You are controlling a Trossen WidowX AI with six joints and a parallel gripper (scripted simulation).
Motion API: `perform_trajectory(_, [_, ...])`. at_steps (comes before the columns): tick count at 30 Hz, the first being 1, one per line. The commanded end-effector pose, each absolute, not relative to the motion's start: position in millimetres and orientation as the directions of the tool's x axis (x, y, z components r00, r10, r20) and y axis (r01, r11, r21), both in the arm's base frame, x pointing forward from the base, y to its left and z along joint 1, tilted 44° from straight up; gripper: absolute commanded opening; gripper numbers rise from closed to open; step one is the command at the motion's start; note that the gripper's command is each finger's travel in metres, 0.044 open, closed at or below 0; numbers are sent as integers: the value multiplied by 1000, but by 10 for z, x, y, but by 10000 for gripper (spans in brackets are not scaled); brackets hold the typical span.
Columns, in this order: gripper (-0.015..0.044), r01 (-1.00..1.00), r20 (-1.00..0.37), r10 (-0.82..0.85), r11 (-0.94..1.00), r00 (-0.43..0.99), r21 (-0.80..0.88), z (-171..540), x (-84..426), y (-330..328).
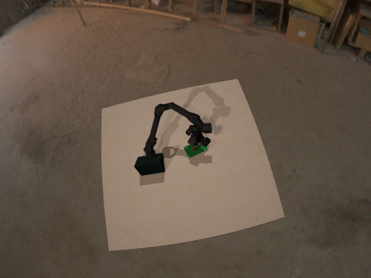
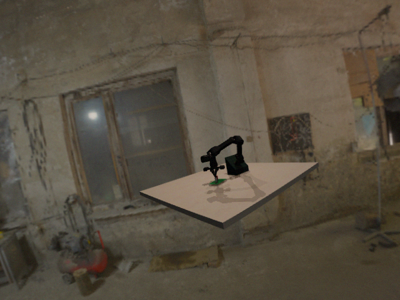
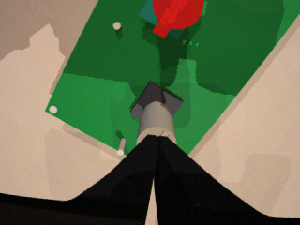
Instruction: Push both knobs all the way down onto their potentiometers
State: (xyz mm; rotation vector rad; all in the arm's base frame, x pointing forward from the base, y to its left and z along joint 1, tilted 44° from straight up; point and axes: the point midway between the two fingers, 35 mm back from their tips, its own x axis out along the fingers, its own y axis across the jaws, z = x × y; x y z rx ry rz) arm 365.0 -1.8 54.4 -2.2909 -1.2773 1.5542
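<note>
Grey knob (image 3: 157,121): above a dark square potentiometer (image 3: 151,92), its top at the fingertips; whether they touch, I cannot tell.
Red knob (image 3: 178,10) (image 1: 194,148): over a teal potentiometer (image 3: 149,16), on the same board.
Circuit board (image 1: 196,152) (image 2: 220,181) (image 3: 98,61): green, inward from all four worktop edges.
Gripper (image 1: 198,145) (image 2: 215,177) (image 3: 156,144): jaws pressed together, nothing between them, pointing down over the board.
Arm base (image 1: 152,168) (image 2: 233,169): dark green, nearer the worktop's left edge in the top view.
Worktop (image 1: 191,209) (image 2: 206,206): pale, beneath board and base.

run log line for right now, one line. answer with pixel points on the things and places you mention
gripper (image 1: 198,145) (image 2: 215,176) (image 3: 156,144): shut, nothing held | position: tips at grey knob (image 3: 157,123) | red knob (image 1: 194,148) (image 3: 179,10): gripper not at it
</note>
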Motion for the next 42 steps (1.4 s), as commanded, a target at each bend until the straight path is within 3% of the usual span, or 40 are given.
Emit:
perform_trajectory(1, [0,600,-721,684,-625,112,-500,460,3686,104])
perform_trajectory(42, [0,600,-722,683,-626,112,-499,633,3664,-67])
